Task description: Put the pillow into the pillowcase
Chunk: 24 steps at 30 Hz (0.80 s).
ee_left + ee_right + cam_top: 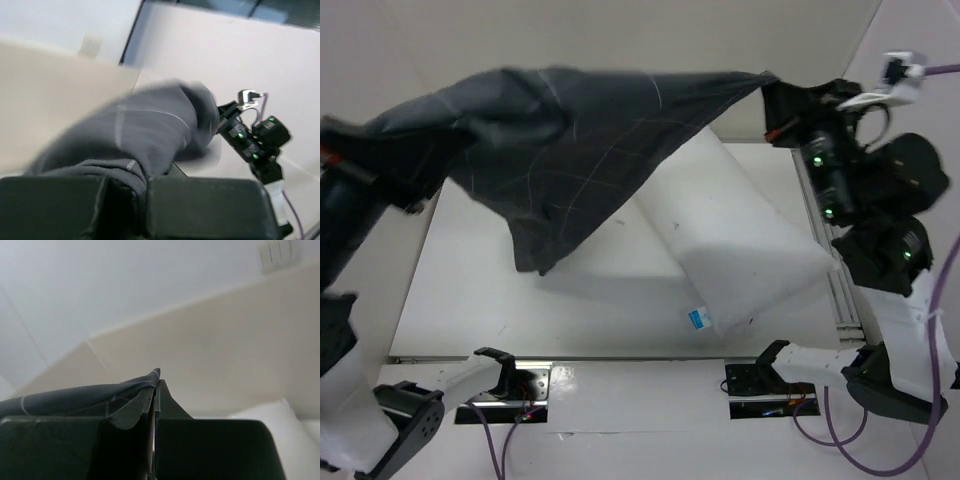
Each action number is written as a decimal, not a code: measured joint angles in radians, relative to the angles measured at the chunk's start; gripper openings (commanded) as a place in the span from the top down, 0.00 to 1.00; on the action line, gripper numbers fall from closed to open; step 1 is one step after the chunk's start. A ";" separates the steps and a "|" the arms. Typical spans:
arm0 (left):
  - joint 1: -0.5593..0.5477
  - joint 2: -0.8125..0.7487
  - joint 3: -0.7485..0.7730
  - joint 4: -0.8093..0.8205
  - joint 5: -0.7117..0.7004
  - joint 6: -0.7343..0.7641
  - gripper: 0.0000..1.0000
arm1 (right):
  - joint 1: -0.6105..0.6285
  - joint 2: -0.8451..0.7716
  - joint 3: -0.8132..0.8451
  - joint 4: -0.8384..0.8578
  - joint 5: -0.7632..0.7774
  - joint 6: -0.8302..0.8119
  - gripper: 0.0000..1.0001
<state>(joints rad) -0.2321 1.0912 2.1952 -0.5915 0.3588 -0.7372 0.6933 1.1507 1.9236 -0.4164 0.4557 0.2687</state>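
Observation:
The dark grey checked pillowcase (590, 140) hangs in the air, stretched between both grippers above the table. My left gripper (390, 160) is shut on its bunched left end; in the left wrist view the cloth (150, 135) is pinched between the jaws of that gripper (142, 185). My right gripper (775, 108) is shut on the right corner; in the right wrist view the gripper (156, 387) clamps a thin fold of the pillowcase (75, 397). The white pillow (750, 240) lies diagonally on the table below, its blue tag (698, 318) at the near edge. A corner of the pillow (272, 415) shows in the right wrist view.
The white table (500, 300) carries a metal rail (842, 295) along its right edge. The arm mounts (510, 382) (760, 380) and purple cables (820, 430) sit at the near edge. The right arm (255, 145) shows in the left wrist view.

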 measured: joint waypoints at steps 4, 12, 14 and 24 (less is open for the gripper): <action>0.000 -0.053 0.077 -0.002 0.025 0.001 1.00 | 0.008 -0.033 0.062 0.080 -0.059 -0.039 1.00; 0.000 0.012 -0.074 -0.014 -0.049 0.005 1.00 | 0.002 0.058 0.054 0.221 -0.013 -0.125 1.00; 0.000 0.045 -0.142 -0.016 -0.095 0.011 1.00 | 0.001 0.123 0.037 0.259 0.003 -0.146 1.00; 0.234 0.344 -0.424 -0.034 -0.178 0.055 1.00 | -0.054 0.685 -0.072 0.415 -0.145 -0.147 1.00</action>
<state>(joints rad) 0.0021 1.4357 1.7710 -0.6250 0.1806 -0.6827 0.6392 1.8359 1.8519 -0.0010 0.3111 0.1215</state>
